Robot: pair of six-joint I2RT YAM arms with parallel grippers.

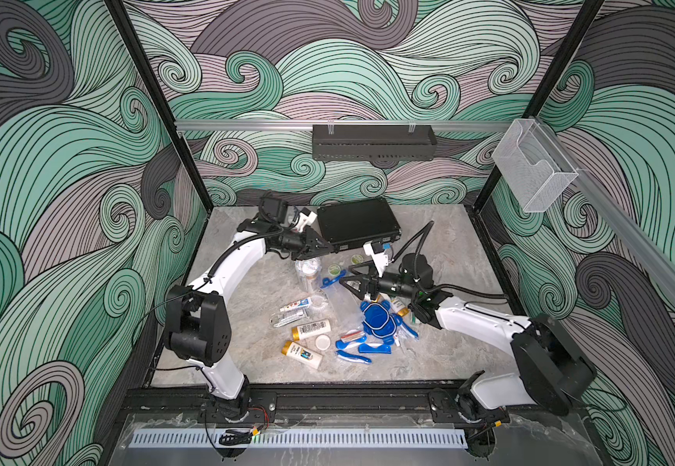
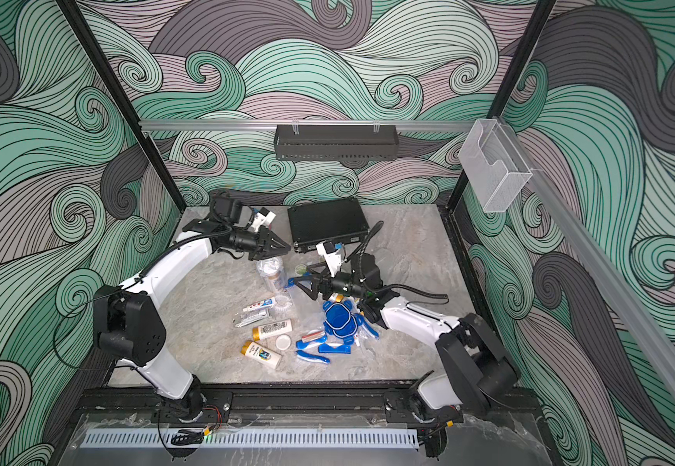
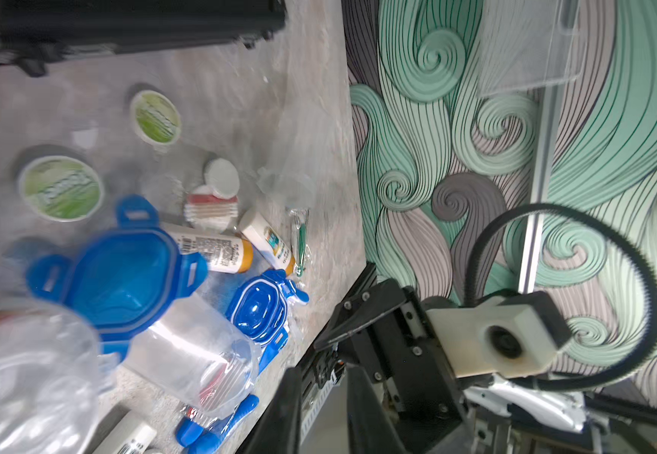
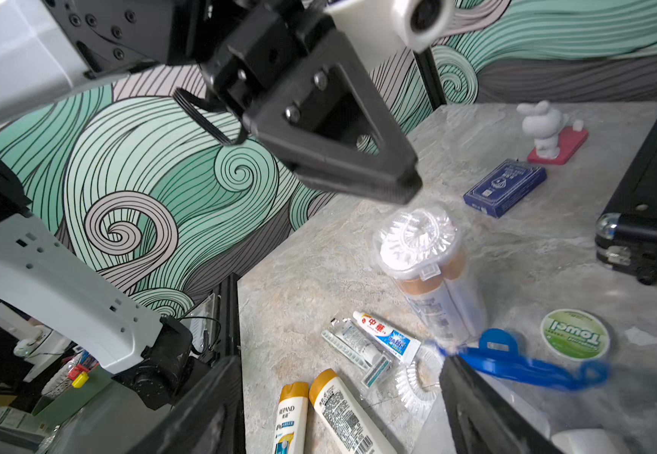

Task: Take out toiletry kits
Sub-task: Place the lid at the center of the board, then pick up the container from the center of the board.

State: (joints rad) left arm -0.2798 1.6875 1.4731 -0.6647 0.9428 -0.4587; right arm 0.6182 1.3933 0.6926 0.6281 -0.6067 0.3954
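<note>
A clear tumbler (image 1: 307, 274) (image 4: 421, 251) with gold-capped bottles inside stands upright. My left gripper (image 1: 332, 248) (image 3: 321, 377) hangs just above it, its jaws a little apart with nothing between them. A second tumbler (image 1: 341, 306) (image 3: 193, 353) lies on its side with a blue lid (image 1: 333, 278) (image 4: 515, 361) at its mouth. My right gripper (image 1: 343, 282) (image 4: 338, 365) is open wide well above it. Loose bottles (image 1: 311, 329), a toothpaste tube (image 4: 385, 334), a razor (image 4: 358, 350), blue toothbrushes (image 1: 360, 347) and stacked blue lids (image 1: 378, 318) lie on the table.
The black briefcase (image 1: 358, 222) lies shut at the back, close to my left gripper. Two green towel discs (image 4: 574, 334) (image 3: 155, 118) sit in front of it. A dark-blue card box (image 4: 505, 192) and a white rabbit figure (image 4: 547, 129) stand further back.
</note>
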